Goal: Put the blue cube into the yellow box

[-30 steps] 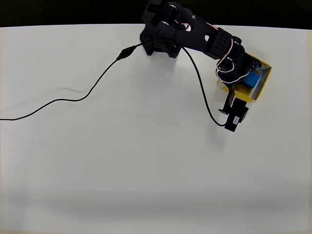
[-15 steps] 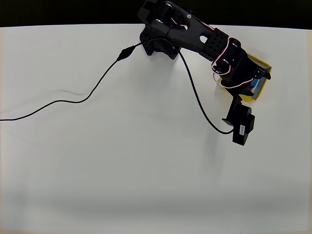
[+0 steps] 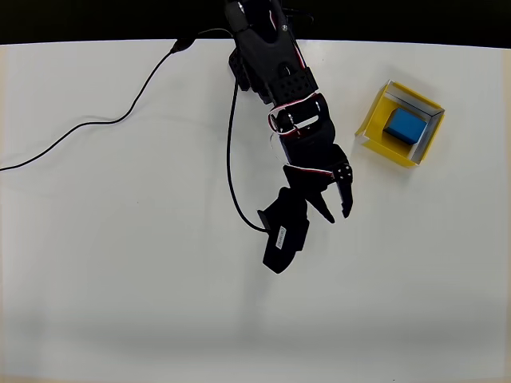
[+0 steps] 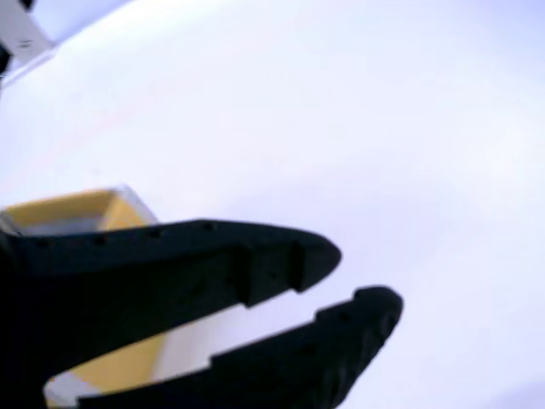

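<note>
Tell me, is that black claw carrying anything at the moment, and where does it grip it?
Nothing is held. The gripper is nearly closed over bare table, and the blue cube lies inside the yellow box, apart from it.

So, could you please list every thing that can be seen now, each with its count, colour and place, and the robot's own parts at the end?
blue cube: one, bright blue, lying inside the yellow box, upper right of the overhead view.
yellow box: one, yellow with pale rims, on the table at the upper right of the overhead view; also behind the tool's fingers at the left of the wrist view.
table: one, white.
cable: one, black, running from the left edge over the table to the arm.
arm: one, black, reaching from the top edge toward the table's middle.
tool: one, black, nearly closed, holding nothing, to the left of the box and below it in the overhead view.
</note>
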